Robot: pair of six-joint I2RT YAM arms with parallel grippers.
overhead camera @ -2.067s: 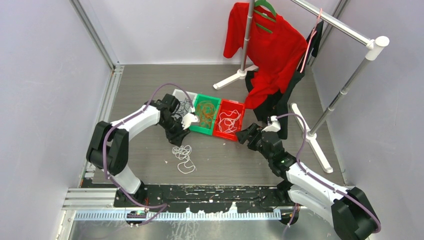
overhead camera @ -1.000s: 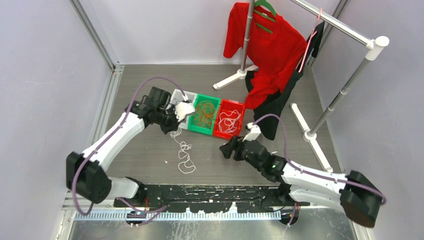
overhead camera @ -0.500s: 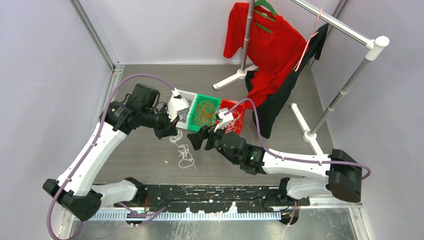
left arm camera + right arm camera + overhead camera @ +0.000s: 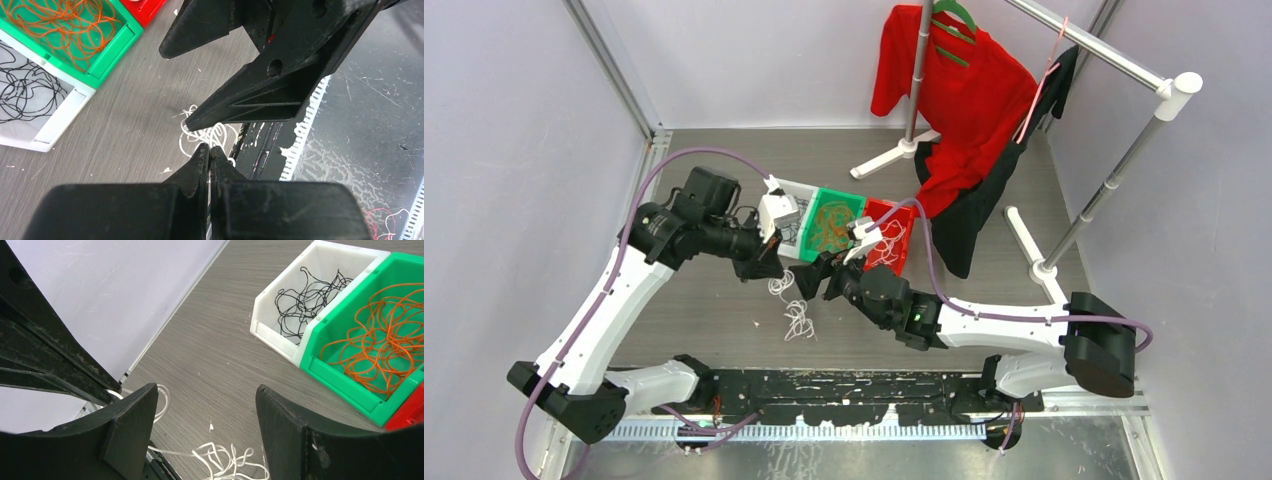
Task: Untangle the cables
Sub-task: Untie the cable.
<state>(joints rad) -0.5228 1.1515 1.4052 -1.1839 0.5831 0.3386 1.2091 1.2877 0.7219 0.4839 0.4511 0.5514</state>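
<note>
A loose white cable (image 4: 796, 318) lies curled on the grey floor, with one strand rising to my left gripper (image 4: 771, 268). In the left wrist view the left gripper (image 4: 209, 148) is shut on that thin white strand, above the white cable's pile (image 4: 212, 135). My right gripper (image 4: 812, 277) is open right beside it. In the right wrist view the right gripper (image 4: 206, 390) stands wide apart over the white cable (image 4: 227, 460), holding nothing. Orange cables (image 4: 385, 340) fill the green bin (image 4: 842, 196). Black cables (image 4: 307, 297) lie in the white bin (image 4: 786, 187).
A red bin (image 4: 905, 212) with white cables stands to the right of the green bin. A clothes rack with a red garment (image 4: 954, 90) stands behind, and its white foot (image 4: 1046, 285) reaches along the right. The arms' black base rail (image 4: 844, 385) lines the near edge.
The right arm has swung left across the floor until its open gripper is beside the left gripper. The left gripper has risen high, drawing the white cable up and stretching its pile.
</note>
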